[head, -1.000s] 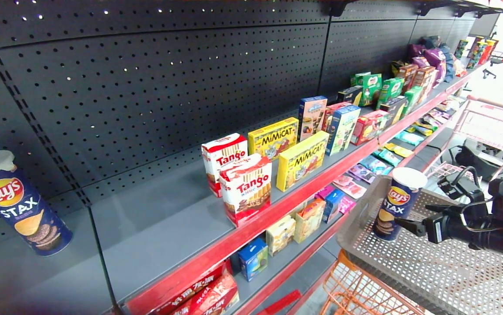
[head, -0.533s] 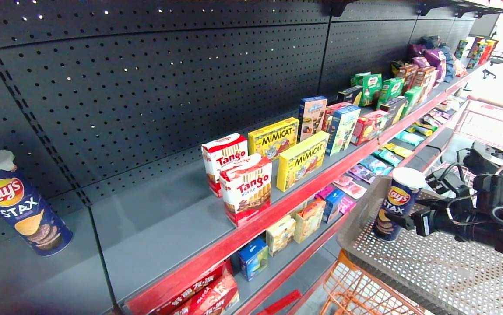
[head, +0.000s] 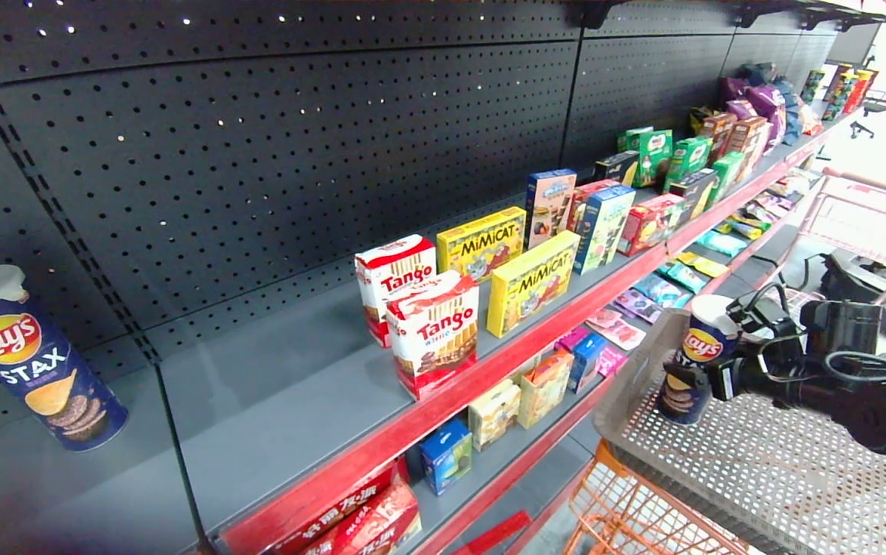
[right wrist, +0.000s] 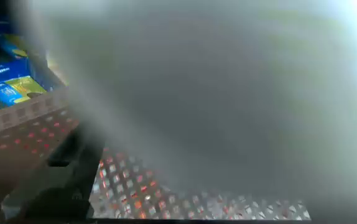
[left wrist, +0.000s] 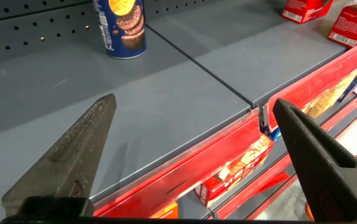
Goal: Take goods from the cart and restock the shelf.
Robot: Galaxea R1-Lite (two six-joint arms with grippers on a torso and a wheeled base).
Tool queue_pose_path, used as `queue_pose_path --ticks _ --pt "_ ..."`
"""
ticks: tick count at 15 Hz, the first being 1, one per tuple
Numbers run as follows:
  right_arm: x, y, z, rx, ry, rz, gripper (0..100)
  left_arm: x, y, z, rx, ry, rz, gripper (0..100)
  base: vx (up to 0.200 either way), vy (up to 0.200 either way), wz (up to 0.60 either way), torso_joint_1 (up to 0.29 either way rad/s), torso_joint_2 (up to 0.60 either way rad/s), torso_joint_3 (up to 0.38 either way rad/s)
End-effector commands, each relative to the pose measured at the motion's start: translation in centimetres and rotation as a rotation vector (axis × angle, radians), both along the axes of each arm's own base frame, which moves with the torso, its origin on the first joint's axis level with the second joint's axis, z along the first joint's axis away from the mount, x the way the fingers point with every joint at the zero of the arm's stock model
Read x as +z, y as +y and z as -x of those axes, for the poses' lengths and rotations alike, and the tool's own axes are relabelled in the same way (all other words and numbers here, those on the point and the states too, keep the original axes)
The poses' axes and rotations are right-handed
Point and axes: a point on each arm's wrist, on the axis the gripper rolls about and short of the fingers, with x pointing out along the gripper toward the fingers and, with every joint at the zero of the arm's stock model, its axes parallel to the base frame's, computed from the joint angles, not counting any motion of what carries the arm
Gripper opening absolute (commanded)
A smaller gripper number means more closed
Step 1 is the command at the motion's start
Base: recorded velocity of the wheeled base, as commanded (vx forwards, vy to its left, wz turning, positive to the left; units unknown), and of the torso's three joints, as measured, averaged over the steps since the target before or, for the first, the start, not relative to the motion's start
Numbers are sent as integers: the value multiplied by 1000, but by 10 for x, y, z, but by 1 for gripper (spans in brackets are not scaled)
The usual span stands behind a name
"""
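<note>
- Judged about halfway on the chip cans: shelved can (head: 34, 362) already standing on the shelf (head: 281, 401), cart can (head: 699, 343) upright in a corner of the grey basket (head: 759, 478), not yet lifted out.
- Right gripper (head: 695, 376) up against the cart can at about mid-height. Cannot tell from these views whether clamped on it or merely alongside.
- Left gripper (left wrist: 194, 155) with fingers (left wrist: 73, 155) spread wide apart, holding nothing.
- Beneath and between those fingers: bare grey shelf board, with the red front lip (left wrist: 228, 143) crossing the gap between them.
- Shelved can (left wrist: 121, 25) well apart from the left fingers, out beyond the tips, close to the pegboard backing.
- Left to do, by the look of it: secure the grip, raise the cart can clear of the basket wall, carry it across, and stand it on the open stretch of board between the shelved can and the boxes.
- Counted: two chip cans in all, one shelved and one in the cart.
- Two red-and-white boxes (head: 431, 331), one behind the other.
- Two yellow boxes (head: 531, 281), just beside them.
- Farther along, a mixed row of boxes and bags, too crowded to count with confidence.
- One grey basket, and one orange wire basket (head: 643, 516) under it.
</note>
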Motion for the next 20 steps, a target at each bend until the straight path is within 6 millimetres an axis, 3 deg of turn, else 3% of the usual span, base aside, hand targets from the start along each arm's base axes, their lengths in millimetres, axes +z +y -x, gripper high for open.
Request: queue_pose_path --ticks 1,2,7,8,11,12,14,15,18,20 --pt "-15 2 -17 11 30 -1 100 0 0 0 1 1 0 100 0 0 0 0 0 0" --pt "-15 1 -18 8 32 0 0 0 0 0 1 1 0 100 0 0 0 0 0 0" --pt "3 -3 -15 -4 -28 6 0 0 0 0 1 1 0 100 0 0 0 0 0 0" --pt "17 -4 -6 -15 -53 9 0 0 0 0 1 1 0 100 0 0 0 0 0 0" --pt "67 -4 46 -32 -151 19 0 0 0 0 1 1 0 100 0 0 0 0 0 0" --pt "92 -1 76 -40 -224 30 0 0 0 0 1 1 0 100 0 0 0 0 0 0" --pt "123 7 118 -119 -344 57 0 0 0 0 1 1 0 100 0 0 0 0 0 0" --pt "136 20 148 -179 -413 61 0 0 0 0 1 1 0 100 0 0 0 0 0 0" --pt "144 32 201 -192 -485 52 0 0 0 0 1 1 0 100 0 0 0 0 0 0" --pt "146 21 230 -289 -469 80 0 0 0 0 1 1 0 100 0 0 0 0 0 0"
